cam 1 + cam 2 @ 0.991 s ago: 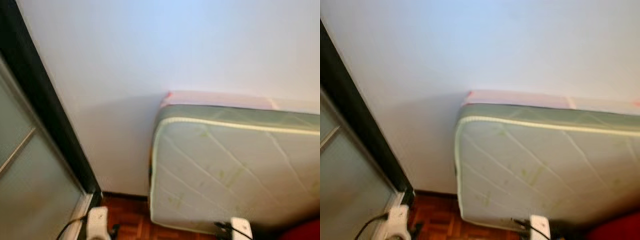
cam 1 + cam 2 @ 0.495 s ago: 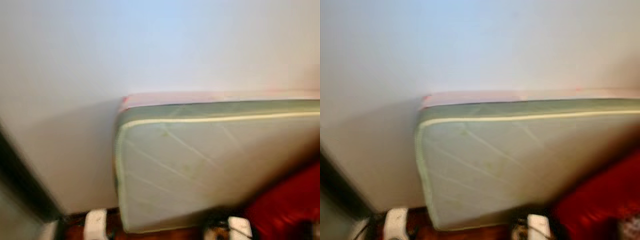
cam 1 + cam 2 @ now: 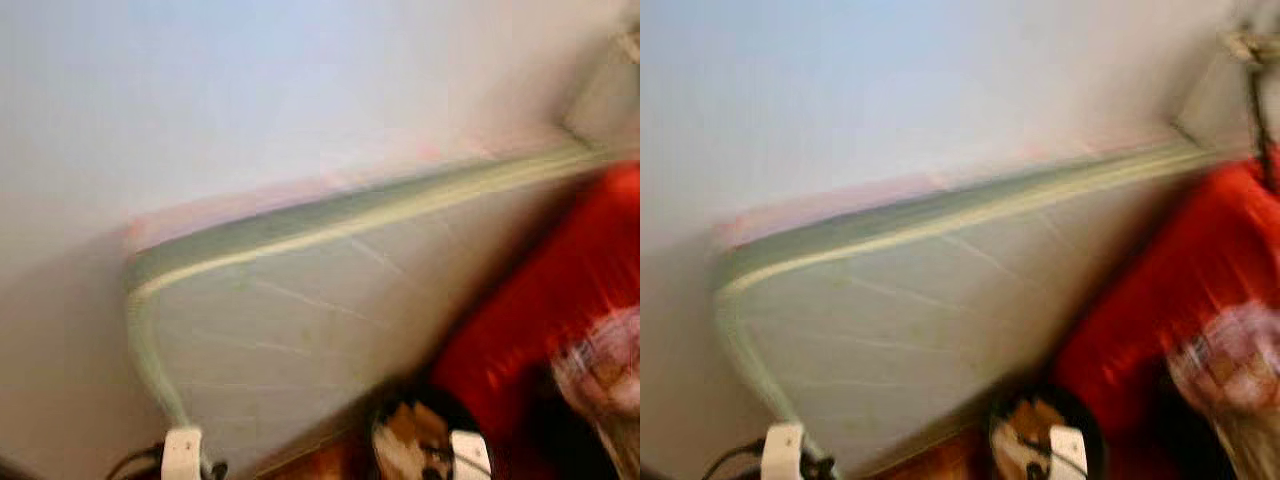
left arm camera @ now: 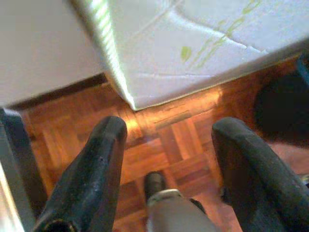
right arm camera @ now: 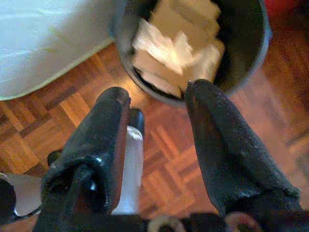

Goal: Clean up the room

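A blurred head view shows a mattress [image 3: 300, 330] leaning on edge against the wall [image 3: 250, 90], likely stored out of the way. The left gripper [image 4: 166, 169] hangs over parquet floor [image 4: 159, 140], fingers apart and empty. To the right, the right gripper [image 5: 157, 159], also apart and empty, hangs over a dark bin [image 5: 241, 58] holding crumpled paper [image 5: 178, 43], placed to collect rubbish. A red object [image 3: 540, 320] sits far right.

A home bedroom: mattress [image 3: 300, 330] on edge against a plain wall [image 3: 250, 90], parquet floor [image 4: 169, 145].
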Controlling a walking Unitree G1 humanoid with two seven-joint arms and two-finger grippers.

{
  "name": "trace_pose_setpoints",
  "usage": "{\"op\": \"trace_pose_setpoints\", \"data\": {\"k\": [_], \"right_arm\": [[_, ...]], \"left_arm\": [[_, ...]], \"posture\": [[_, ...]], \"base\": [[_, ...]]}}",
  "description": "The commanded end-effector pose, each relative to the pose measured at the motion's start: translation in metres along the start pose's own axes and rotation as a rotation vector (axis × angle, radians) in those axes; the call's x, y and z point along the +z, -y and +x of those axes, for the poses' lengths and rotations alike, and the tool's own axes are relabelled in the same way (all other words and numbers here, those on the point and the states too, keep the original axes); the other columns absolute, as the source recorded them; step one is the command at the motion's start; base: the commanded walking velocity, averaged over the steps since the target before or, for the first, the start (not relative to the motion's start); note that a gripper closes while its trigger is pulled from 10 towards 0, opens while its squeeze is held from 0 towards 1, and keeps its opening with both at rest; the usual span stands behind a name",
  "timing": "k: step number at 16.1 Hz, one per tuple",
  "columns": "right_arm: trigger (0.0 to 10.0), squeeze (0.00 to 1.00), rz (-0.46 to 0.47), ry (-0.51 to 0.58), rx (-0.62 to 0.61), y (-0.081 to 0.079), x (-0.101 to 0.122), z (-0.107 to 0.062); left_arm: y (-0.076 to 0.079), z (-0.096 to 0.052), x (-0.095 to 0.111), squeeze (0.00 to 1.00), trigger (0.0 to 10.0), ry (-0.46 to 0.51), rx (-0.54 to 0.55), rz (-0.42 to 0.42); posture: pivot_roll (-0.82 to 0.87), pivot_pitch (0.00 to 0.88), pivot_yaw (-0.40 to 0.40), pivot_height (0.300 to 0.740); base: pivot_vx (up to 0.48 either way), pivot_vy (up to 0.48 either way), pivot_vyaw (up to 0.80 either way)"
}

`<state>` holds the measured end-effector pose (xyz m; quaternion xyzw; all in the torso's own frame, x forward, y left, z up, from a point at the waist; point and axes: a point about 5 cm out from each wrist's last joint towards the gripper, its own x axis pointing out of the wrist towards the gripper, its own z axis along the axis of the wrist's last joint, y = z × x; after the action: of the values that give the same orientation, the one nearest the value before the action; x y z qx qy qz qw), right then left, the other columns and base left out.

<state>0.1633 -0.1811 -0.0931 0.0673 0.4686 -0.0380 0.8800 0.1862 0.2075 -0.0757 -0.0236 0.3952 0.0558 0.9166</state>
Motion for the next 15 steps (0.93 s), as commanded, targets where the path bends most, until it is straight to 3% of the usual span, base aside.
{"op": "trace_pose_setpoints", "data": {"k": [1, 6, 9, 12, 15], "right_arm": [[10.0, 0.0, 0.004, -0.031, 0.081, 0.0268, 0.0266, -0.0003], [10.0, 0.0, 0.013, -0.022, 0.08, 0.0254, 0.0267, 0.0], [10.0, 0.0, 0.076, 0.014, 0.056, 0.0259, 0.0285, 0.0001], [10.0, 0.0, 0.056, 0.006, 0.021, 0.0289, 0.0287, 0.0], [10.0, 0.0, 0.045, 0.0, 0.019, 0.0298, 0.029, 0.0]], "left_arm": [[-0.0069, 0.0005, -0.0049, 0.0, 10.0, -0.106, -0.004, -0.016], [-0.0087, 0.0005, -0.0042, 0.0, 10.0, -0.108, -0.01, 0.008], [-0.009, 0.0009, -0.002, 0.0, 10.0, -0.098, -0.01, 0.034], [-0.0084, 0.0012, -0.0013, 0.0, 10.0, -0.093, -0.007, 0.036], [-0.0081, 0.0013, -0.0012, 0.0, 10.0, -0.095, -0.001, 0.035]], "posture": [[0.14, 0.0, -0.121, 0.74], [0.14, 0.0, -0.118, 0.74], [0.14, 0.0, -0.125, 0.74], [0.14, 0.0, -0.131, 0.74], [0.14, 0.0, -0.133, 0.74]], "base": [[0.0, 0.0, -0.71], [0.0, 0.0, -0.65], [0.0, 0.0, 0.0], [0.0, -0.259, 0.0], [0.0, -0.249, -0.62]]}}
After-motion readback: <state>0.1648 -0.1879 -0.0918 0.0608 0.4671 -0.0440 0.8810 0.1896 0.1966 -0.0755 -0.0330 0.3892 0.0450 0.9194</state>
